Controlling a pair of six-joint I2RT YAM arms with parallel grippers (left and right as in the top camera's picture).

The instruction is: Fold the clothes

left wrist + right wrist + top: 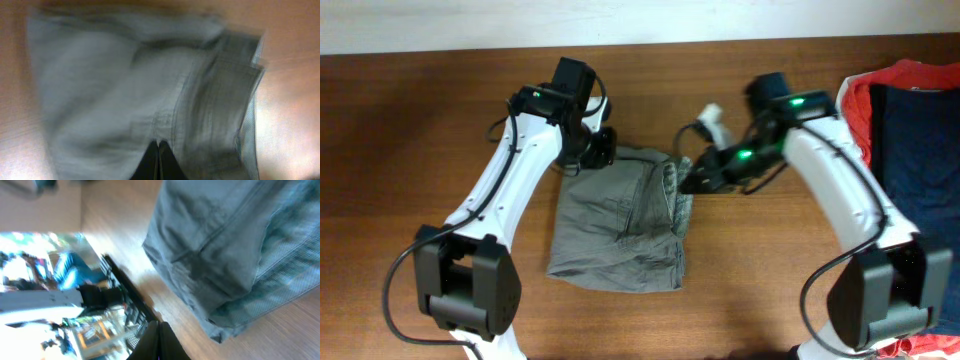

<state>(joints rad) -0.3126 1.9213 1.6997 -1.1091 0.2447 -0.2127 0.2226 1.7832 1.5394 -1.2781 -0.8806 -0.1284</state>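
In blurred wrist views, left claw (158, 150) and right claw (158, 331) look pressed together near the clothes (620, 215).

White arms (505, 175), black joints (465, 280), cables (386, 290), green lights (798, 101).

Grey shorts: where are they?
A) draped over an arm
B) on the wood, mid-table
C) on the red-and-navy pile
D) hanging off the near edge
B: the shorts lie on the table near its middle, apart from the red and navy clothes at the right edge.
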